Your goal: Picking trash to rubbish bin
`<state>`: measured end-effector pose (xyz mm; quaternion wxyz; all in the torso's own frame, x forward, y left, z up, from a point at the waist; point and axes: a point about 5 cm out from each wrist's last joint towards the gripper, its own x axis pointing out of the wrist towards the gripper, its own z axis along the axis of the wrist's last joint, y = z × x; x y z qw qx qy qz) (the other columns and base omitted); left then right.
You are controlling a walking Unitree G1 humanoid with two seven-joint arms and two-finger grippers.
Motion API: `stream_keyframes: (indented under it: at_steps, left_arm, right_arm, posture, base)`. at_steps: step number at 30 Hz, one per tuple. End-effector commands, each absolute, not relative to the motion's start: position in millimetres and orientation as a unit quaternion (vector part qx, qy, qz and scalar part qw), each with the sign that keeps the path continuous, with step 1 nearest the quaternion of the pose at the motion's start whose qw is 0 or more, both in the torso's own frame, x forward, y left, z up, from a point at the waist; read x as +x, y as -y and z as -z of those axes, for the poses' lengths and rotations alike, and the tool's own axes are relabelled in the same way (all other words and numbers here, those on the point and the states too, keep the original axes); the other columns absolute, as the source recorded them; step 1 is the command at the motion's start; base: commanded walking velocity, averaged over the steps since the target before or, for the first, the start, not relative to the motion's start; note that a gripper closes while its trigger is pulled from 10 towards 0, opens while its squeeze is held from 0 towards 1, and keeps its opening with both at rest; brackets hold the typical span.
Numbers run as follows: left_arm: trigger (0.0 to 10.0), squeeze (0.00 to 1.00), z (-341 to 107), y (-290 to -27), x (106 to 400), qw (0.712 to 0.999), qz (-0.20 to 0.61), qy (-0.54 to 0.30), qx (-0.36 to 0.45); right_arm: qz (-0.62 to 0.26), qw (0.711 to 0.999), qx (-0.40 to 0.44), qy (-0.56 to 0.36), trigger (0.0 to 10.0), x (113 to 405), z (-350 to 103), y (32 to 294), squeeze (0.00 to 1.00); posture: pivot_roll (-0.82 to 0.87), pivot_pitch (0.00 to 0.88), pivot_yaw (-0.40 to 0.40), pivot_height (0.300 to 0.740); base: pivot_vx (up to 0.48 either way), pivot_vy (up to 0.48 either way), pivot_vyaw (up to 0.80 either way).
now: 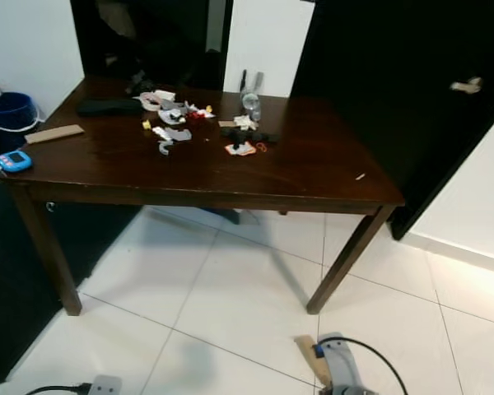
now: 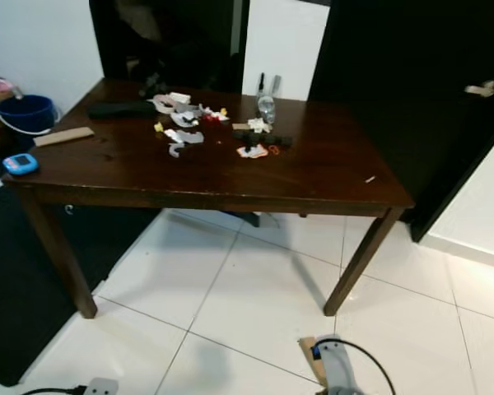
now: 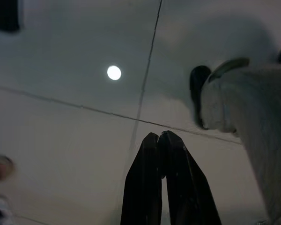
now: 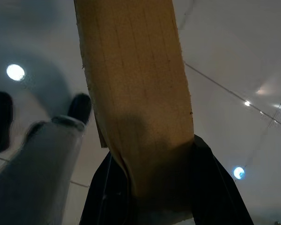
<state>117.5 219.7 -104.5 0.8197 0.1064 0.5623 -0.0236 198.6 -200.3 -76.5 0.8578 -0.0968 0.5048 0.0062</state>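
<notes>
Trash lies scattered on the far middle of a dark wooden table: white and grey scraps, red bits and a small clear bottle. A cardboard strip rests near the table's left edge. My right gripper hangs low over the white floor, shut on another brown cardboard strip, whose end shows as the cardboard piece below the table. My left gripper hangs over the floor tiles with its fingers pressed together and nothing between them.
A blue bucket stands on the floor beyond the table's left end. On the table lie a blue handheld device and a long black item. A dark door with a handle is at the right. White tiled floor lies before the table.
</notes>
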Motion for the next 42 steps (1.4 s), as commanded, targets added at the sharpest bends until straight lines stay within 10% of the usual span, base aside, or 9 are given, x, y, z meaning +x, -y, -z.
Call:
stream_keyframes:
  at_steps: [1, 11, 42]
  left_arm:
    - [10.0, 0.00, 113, -195, 103, 0.802, 0.083, -0.582, 0.105]
    - [10.0, 0.00, 104, -237, 103, 0.792, 0.077, -0.585, 0.156]
    - [10.0, 0.00, 110, -202, 109, 0.807, 0.087, -0.571, 0.124]
  right_arm:
    - [0.003, 0.861, -0.084, -0.502, 10.0, 201, 76, 198, 0.00]
    - [-0.011, 0.858, -0.028, -0.513, 10.0, 188, 86, 157, 0.00]
    - [-0.019, 0.853, -0.062, -0.518, 10.0, 183, 87, 175, 0.00]
  posture:
    - [0.18, 0.000, -0.081, 0.740]
    - [0.15, 0.000, 0.088, 0.740]
    - [0.15, 0.000, -0.009, 0.740]
  base:
    - [0.000, 0.000, 0.00]
    - [0.000, 0.000, 0.00]
    - [0.000, 0.000, -0.18]
